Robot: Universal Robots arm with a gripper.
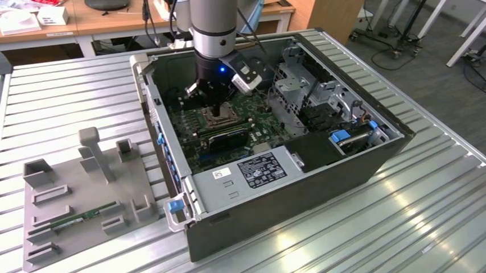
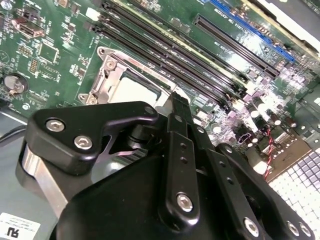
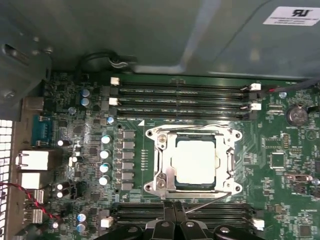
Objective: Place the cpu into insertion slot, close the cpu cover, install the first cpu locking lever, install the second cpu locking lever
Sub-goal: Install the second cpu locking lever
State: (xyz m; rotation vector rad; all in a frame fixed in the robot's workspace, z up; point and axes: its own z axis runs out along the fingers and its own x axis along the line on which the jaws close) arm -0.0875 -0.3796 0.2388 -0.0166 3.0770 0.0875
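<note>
One arm reaches down into the open computer case (image 1: 304, 142), its gripper (image 1: 221, 109) hanging just above the socket on the motherboard (image 3: 90, 145). The black fingers (image 2: 179, 150) sit pressed together with nothing between them. In the first wrist view the cpu (image 3: 195, 161) lies flat in the socket, and the cpu cover (image 3: 162, 172) is folded down around it. A thin locking lever (image 3: 210, 201) lies along the socket's edge nearest the gripper. Outside the case, a grey fixture (image 1: 83, 199) rests on the tabletop's corner.

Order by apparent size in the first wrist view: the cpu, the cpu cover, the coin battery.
1. cpu cover, the frame around the chip.
2. cpu, sitting inside that frame.
3. coin battery, clearly smallest.
</note>
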